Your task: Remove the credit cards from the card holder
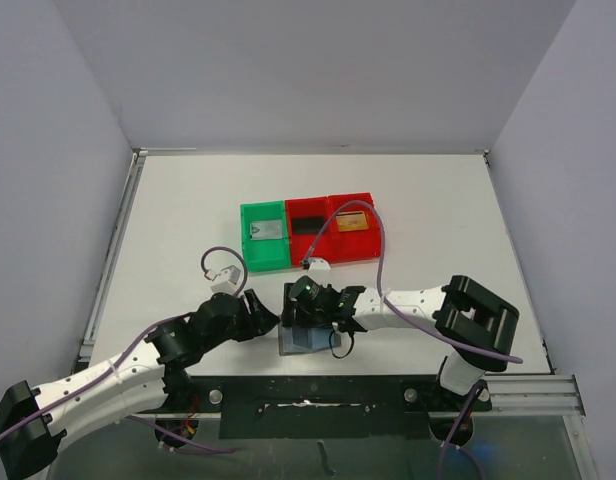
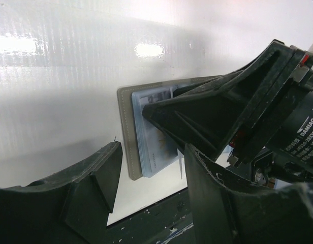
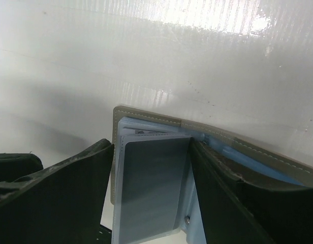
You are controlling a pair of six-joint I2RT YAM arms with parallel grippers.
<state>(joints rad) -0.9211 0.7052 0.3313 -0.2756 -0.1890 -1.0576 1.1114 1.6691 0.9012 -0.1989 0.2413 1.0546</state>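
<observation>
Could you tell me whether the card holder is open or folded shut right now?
Open: the card holder lies unfolded, bluish-grey inner pockets exposed in both wrist views.

1. Three bins stand side by side just above the centre of the table (image 1: 188, 220): left bin (image 1: 265, 256), middle bin (image 1: 310, 246), right bin (image 1: 353, 246).
2. The first card (image 1: 267, 231) lies in the left bin, and the second card (image 1: 306, 225) lies in the middle bin.
3. The holder (image 1: 303, 343) lies open at lower centre, by the table's near edge, well below the bins.
4. The right gripper (image 1: 310, 318) is over the holder, and the left gripper (image 1: 268, 315) is just left of it.
</observation>
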